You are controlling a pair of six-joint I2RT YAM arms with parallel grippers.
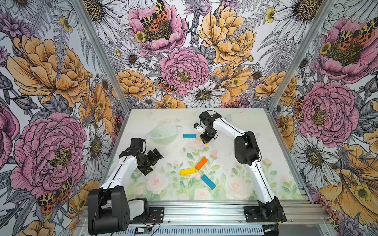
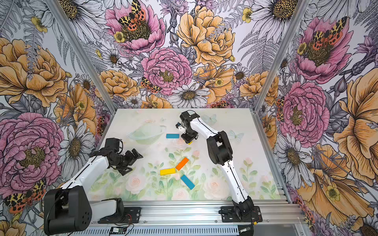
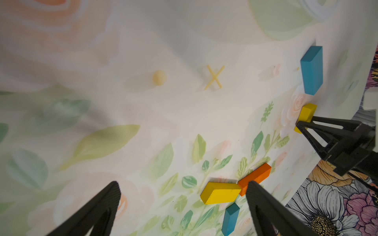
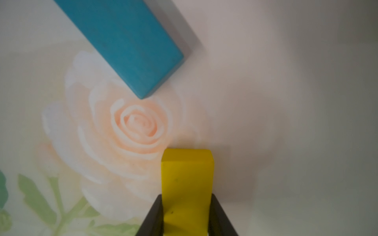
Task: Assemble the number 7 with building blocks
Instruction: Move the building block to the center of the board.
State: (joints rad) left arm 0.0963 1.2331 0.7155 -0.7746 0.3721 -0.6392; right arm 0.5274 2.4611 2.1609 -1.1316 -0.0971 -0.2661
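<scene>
My right gripper [image 4: 186, 196] is shut on the short yellow block [image 4: 187, 177], low over the mat, just right of a blue block [image 1: 189, 135] that lies flat at mid-table. In both top views only a sliver of that yellow block [image 2: 189, 143] shows under the gripper [image 1: 205, 141]. Nearer the front, an orange block [image 1: 201, 163], a longer yellow block [image 1: 187, 171] and a second blue block [image 1: 208, 181] lie in a loose cluster. My left gripper [image 1: 154, 162] hovers open at the left with nothing between its fingers [image 3: 257, 196]. No number 7 is formed.
The table is covered by a pale floral mat [image 1: 235, 126], with flowered walls on three sides. An aluminium rail [image 1: 204, 212] carrying both arm bases runs along the front edge. The right arm [image 1: 247, 151] reaches across the right half of the mat.
</scene>
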